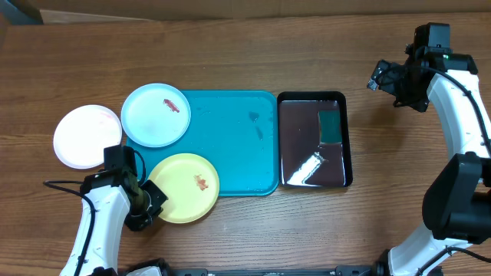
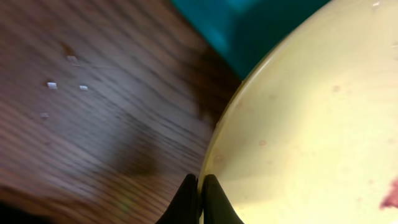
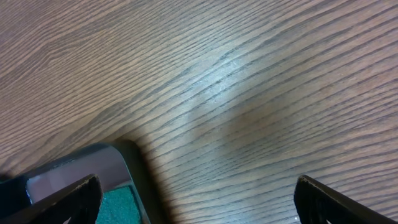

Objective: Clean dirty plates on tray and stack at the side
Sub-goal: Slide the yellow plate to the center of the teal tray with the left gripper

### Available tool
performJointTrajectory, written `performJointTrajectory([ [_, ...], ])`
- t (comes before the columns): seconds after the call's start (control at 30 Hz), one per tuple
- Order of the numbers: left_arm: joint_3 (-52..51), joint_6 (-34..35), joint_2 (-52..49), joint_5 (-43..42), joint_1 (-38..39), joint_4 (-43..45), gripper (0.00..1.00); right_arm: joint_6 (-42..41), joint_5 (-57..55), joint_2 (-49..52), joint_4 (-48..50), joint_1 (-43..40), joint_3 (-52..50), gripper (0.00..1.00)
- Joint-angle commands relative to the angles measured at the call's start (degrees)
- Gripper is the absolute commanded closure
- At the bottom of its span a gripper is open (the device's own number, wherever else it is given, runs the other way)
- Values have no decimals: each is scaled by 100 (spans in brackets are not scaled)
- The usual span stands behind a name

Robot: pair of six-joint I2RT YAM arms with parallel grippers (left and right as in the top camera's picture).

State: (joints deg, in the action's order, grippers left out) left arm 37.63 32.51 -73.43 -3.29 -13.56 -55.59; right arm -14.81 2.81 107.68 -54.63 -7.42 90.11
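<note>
On the brown wooden table [image 1: 253,46], farthest left, a round, shallow white plate [image 1: 87,136] lies off the tray. Just right of it, a round light blue plate [image 1: 156,115] with a reddish smear laps over the upper left edge of the large, flat turquoise plastic tray [image 1: 238,153]. Below it, a round pale yellow plate [image 1: 184,188], also smeared, overlaps the tray's lower left corner. The left gripper [image 2: 199,180] is clenched on this plate's left rim, its two fingers pinched together over the edge. Just beside the turquoise tray on its right sits a smaller glossy dark tray [image 1: 299,123] holding a green rectangular pad [image 1: 330,126]. Farther right, the right gripper [image 3: 198,186] hangs over bare wood with its jaws spread wide, grasping nothing.
</note>
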Motion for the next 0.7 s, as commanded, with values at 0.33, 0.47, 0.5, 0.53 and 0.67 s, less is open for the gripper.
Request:
performJointTrajectory([
  [0.33,752,-1381,-35,-2057,358,120,96,-24,31,-31,28,7,55,0],
  [0.47,750,-922,-35,-1727,822,452,96,-24,31,-31,28,7,55,0],
  [0.5,748,-693,-35,-1543,957,555,96,-24,31,-31,28,7,55,0],
  [0.53,748,-481,-35,-1392,1097,682,96,-24,31,-31,28,7,55,0],
  [0.67,748,125,-35,-1067,1606,1207,96,-24,31,-31,28,7,55,0],
])
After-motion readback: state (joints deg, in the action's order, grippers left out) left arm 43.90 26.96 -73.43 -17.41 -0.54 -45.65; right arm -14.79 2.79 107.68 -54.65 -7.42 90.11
